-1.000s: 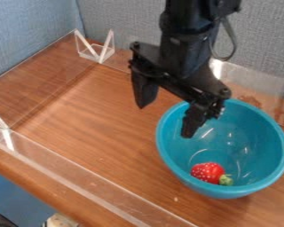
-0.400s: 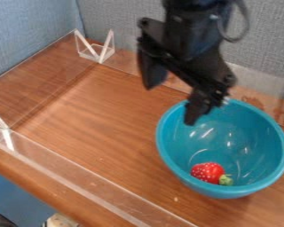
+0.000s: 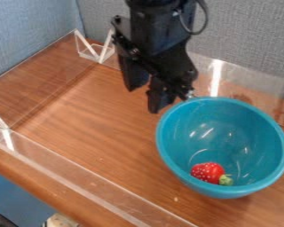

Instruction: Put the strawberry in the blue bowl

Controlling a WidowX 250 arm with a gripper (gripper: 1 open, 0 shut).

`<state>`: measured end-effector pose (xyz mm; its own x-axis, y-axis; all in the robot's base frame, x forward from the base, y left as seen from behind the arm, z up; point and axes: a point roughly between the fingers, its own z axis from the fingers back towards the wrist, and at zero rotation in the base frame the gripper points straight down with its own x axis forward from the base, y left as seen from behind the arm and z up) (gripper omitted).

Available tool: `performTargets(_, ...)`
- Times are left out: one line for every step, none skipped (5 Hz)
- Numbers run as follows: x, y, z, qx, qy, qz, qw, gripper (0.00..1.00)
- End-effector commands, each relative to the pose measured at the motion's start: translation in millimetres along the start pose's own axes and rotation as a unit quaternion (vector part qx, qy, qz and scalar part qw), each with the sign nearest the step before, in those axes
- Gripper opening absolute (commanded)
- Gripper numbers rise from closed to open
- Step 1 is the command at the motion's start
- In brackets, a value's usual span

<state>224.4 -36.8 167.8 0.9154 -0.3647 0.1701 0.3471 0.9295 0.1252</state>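
A small red strawberry [image 3: 208, 172] with a green cap lies inside the teal-blue bowl [image 3: 180, 151], near its front wall. The bowl stands on the wooden table at the right. My black gripper [image 3: 148, 89] hangs above the table just left of and behind the bowl's rim. Its two fingers stand apart with nothing between them. It is well clear of the strawberry.
A low clear plastic wall [image 3: 61, 173] runs around the wooden table [image 3: 74, 111]. Clear triangular supports [image 3: 95, 44] stand at the back left corner. Bare wood lies left of the bowl.
My gripper has risen out of the bowl and moved left and back, away from the strawberry. Its fingers have drawn a little closer together. The strawberry and bowl have stayed put.
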Motion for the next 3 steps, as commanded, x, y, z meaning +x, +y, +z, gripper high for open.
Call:
performTargets(14.6, 1.7, 3.0, -0.003, -0.022, -0.021, 0.9995, 1.0)
performTargets(21.4, 0.7, 1.2, -0.012, -0.023, -0.043, 0.9987, 1.0)
performTargets(25.3, 10.8, 5.6, -0.01, -0.018, -0.021, 0.9996, 1.0)
